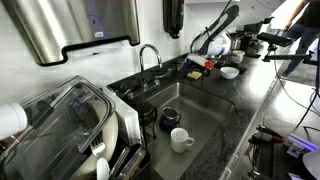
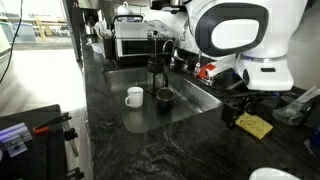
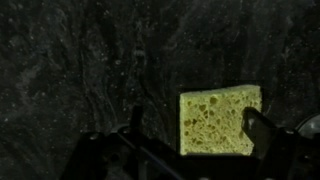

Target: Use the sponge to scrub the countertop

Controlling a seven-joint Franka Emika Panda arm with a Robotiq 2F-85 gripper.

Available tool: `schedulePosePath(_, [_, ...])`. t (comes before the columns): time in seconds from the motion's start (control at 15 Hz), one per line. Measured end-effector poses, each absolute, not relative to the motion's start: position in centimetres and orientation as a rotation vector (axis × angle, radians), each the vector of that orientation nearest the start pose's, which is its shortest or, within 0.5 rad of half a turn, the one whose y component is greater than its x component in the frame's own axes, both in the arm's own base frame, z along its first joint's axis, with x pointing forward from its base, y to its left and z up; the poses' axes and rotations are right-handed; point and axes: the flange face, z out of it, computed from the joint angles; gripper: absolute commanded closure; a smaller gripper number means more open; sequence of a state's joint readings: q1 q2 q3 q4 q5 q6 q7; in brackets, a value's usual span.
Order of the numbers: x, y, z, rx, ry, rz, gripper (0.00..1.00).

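Note:
The yellow sponge (image 3: 220,120) lies flat on the dark glossy countertop (image 3: 70,70). My gripper (image 3: 200,128) is open and hangs just above it, with the sponge between the fingers. The right finger is at the sponge's edge and the left finger stands apart from it. In an exterior view the sponge (image 2: 254,126) lies on the countertop (image 2: 150,150) right of the sink, with the gripper (image 2: 234,112) directly over it. In an exterior view the gripper (image 1: 205,62) is at the far end of the countertop (image 1: 255,100), and the sponge is hard to make out there.
The sink (image 2: 190,100) holds a white cup (image 2: 134,96) and a dark cup (image 2: 164,97). A faucet (image 1: 148,55) stands behind the sink. A dish rack (image 1: 70,120) is at the near end. A small white bowl (image 1: 230,72) sits near the gripper.

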State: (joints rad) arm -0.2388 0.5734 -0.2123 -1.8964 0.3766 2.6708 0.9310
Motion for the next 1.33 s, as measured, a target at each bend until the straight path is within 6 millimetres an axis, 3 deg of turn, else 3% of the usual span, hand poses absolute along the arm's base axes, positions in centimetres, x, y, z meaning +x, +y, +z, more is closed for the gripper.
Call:
schedulePosePath(0.07, [58.9, -28.6, 22.3, -2.022, 2.192, -0.294, 0.00])
schedulePosePath(0.13, [59.1, -28.6, 22.0, -2.026, 2.191, -0.294, 0.25])
schedulePosePath(0.27, [59.7, -28.7, 22.0, -2.028, 2.187, -0.304, 0.33])
schedulePosePath(0.87, [60.8, -28.9, 22.5, -2.024, 2.177, -0.327, 0.95])
schedulePosePath(1.0, [61.1, -29.0, 22.5, -2.012, 2.192, -0.321, 0.99])
schedulePosePath(1.33, [61.6, -29.4, 22.8, -1.976, 2.280, -0.219, 0.97])
